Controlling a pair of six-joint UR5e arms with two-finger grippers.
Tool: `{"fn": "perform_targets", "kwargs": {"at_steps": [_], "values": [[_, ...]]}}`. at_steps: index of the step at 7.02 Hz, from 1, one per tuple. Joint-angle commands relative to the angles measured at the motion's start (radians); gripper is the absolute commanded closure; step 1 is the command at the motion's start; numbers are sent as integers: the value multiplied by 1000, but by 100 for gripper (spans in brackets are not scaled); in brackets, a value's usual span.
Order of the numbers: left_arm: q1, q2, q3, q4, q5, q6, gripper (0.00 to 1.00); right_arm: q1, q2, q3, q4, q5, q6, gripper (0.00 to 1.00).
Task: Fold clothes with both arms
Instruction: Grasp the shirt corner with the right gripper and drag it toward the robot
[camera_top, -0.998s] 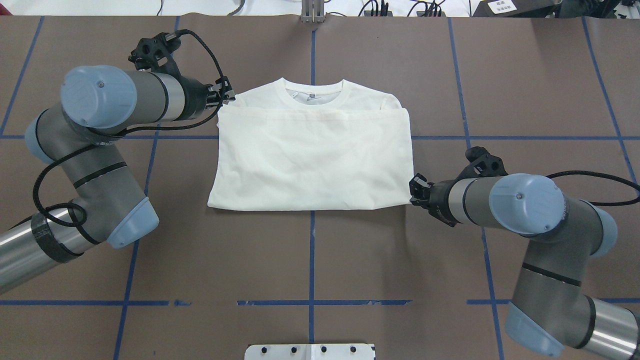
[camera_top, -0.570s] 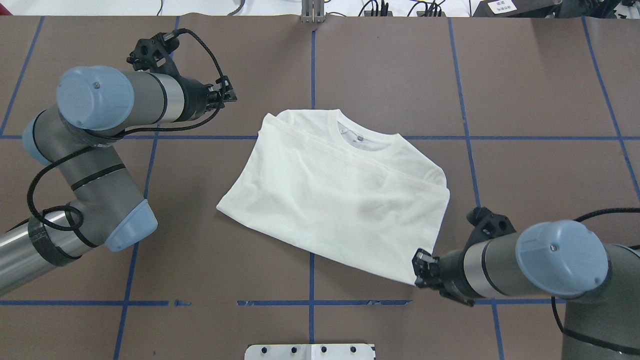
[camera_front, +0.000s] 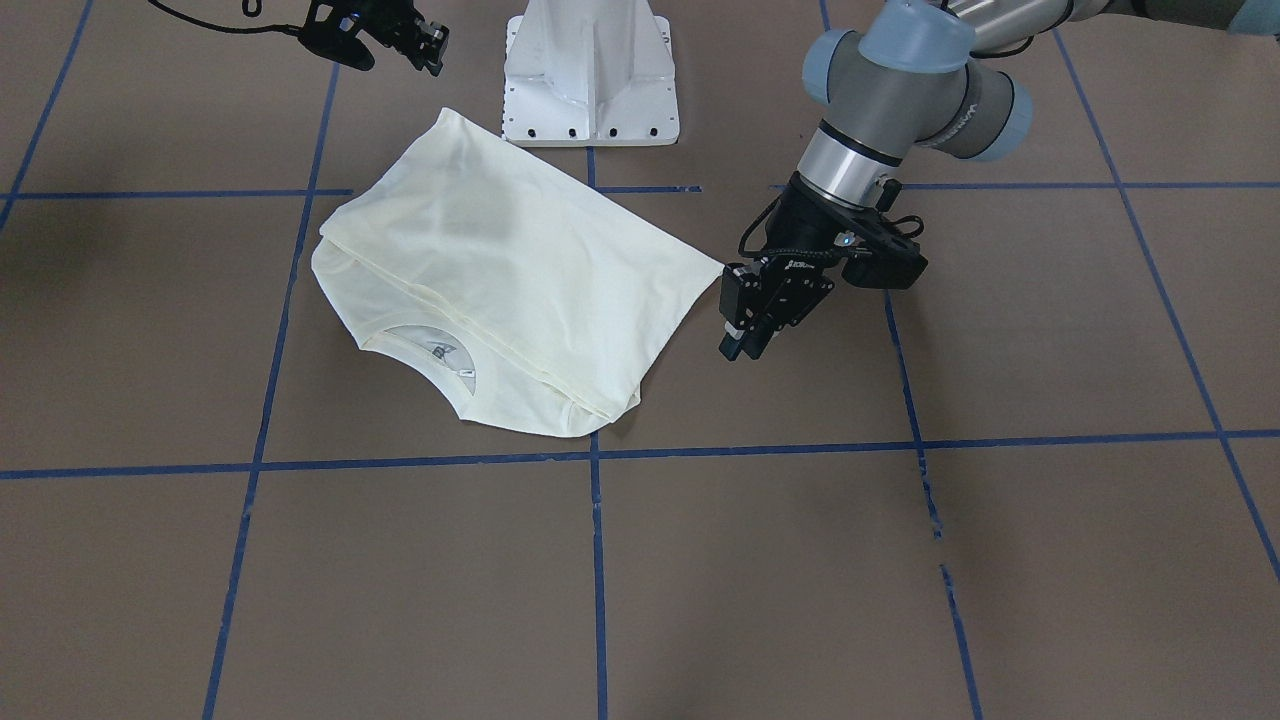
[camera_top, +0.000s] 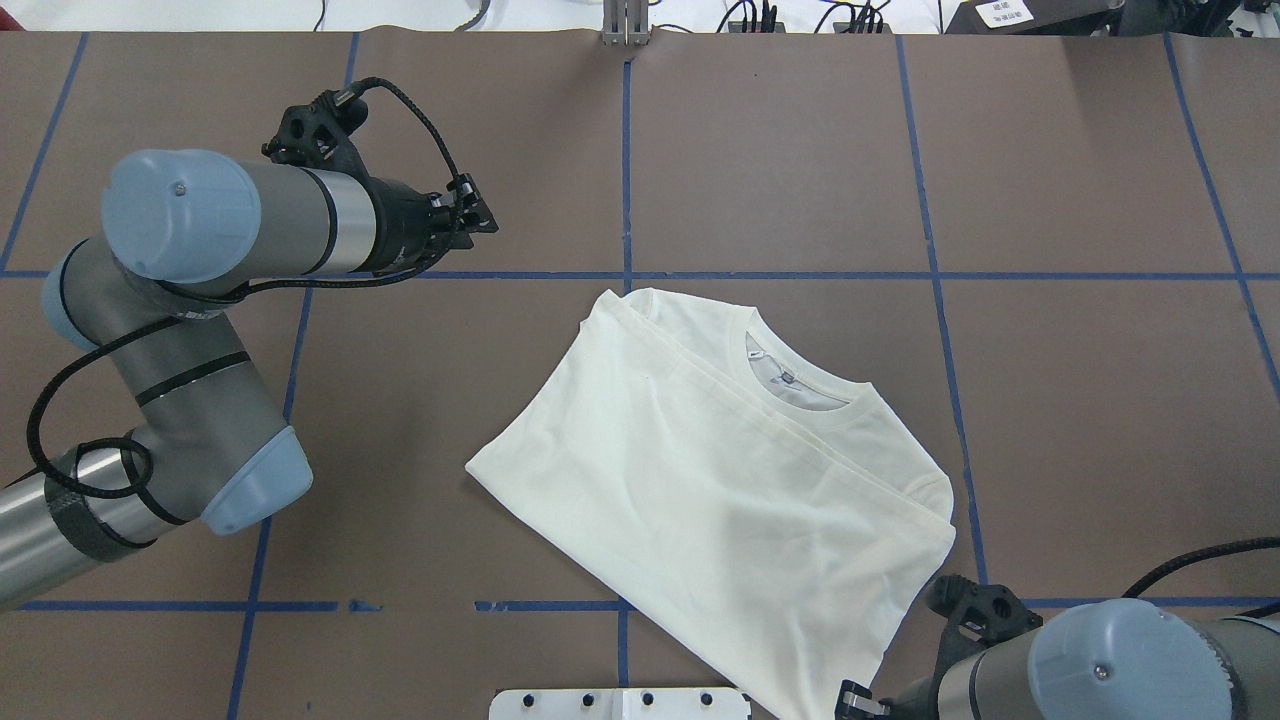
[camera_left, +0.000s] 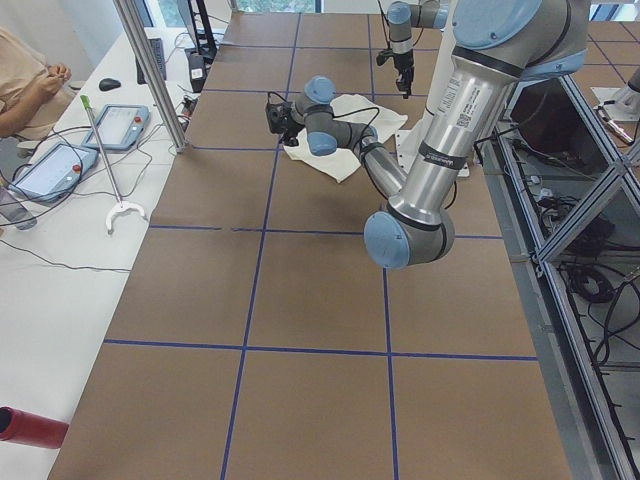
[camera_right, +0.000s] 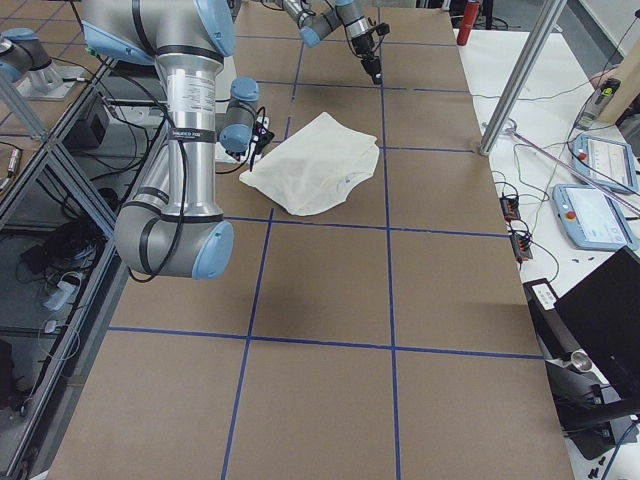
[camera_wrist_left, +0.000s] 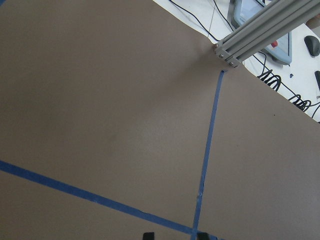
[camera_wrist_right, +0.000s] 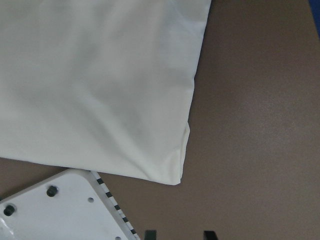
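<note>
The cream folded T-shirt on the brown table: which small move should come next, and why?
Probably move the black left gripper sideways and down onto the nearest corner of the cream folded T-shirt, then close. It and the black right gripper look open and empty, the shirt lies skewed to the blue tape lines, and that corner lies below and well to the side of the left gripper.

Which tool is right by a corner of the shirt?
The right tool, beside the shirt corner nearest the robot; its wrist view shows that corner. The left tool sees only table.
</note>
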Motion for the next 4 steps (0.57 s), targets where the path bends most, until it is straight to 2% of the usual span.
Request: {"fn": "perform_targets", "kwargs": {"at_steps": [1, 2, 3, 4], "values": [[38, 41, -46, 6, -28, -68, 60, -76, 6, -3, -51, -149, -1, 0], [86, 119, -96, 6, -26, -79, 58, -46, 40, -7, -51, -162, 1, 0], [102, 171, -114, 5, -26, -110, 51, 68, 91, -19, -51, -164, -9, 0], [148, 186, -109, 5, -22, -136, 47, 118, 105, -41, -51, -217, -31, 0]]}}
